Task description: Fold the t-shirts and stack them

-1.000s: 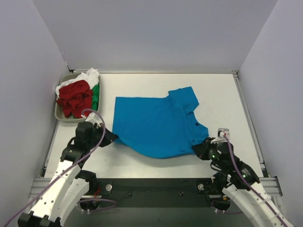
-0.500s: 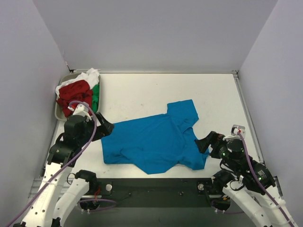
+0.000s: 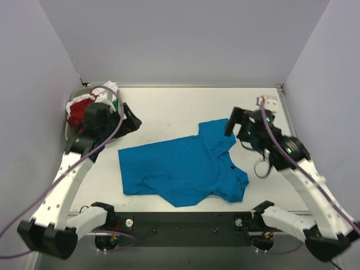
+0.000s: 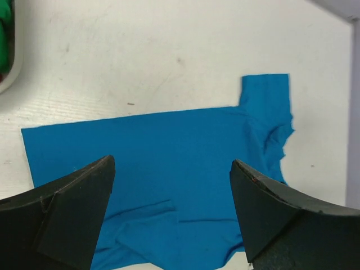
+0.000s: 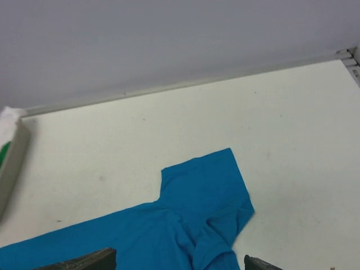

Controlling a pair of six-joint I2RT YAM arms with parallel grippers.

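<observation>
The left gripper (image 4: pixel 171 166) hangs over the bright blue t-shirt (image 3: pixel 180 169) with its jaws spread wide and nothing between them. The right gripper (image 5: pixel 179 256), just as wide and empty, hangs above the shirt's far sleeve. The shirt lies loosely spread on the table's middle, touching neither claw.
</observation>
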